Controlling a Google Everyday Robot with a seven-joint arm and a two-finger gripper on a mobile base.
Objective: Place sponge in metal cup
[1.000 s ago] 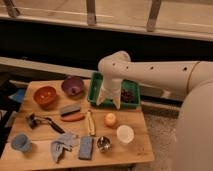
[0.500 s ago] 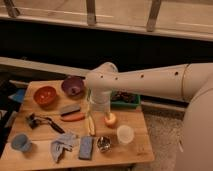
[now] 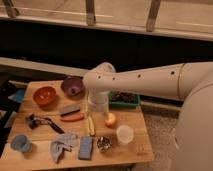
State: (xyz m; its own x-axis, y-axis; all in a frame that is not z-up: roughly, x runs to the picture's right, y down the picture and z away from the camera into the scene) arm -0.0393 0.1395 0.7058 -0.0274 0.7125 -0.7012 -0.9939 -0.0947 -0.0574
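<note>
The sponge is a blue-grey rectangle lying flat near the table's front edge. The small metal cup stands just to its right, close beside it. My gripper hangs from the white arm over the middle of the table, above the banana and beside an orange fruit. It is behind the sponge and the cup and well apart from both. Nothing shows in its grasp.
On the wooden table are a white cup, a grey-blue cloth, a blue cup, a black tool, an orange bowl, a purple bowl and a green tray at the back.
My arm has swung left and toward the front, from over the green tray to over the table's middle. The things on the table have not moved.
</note>
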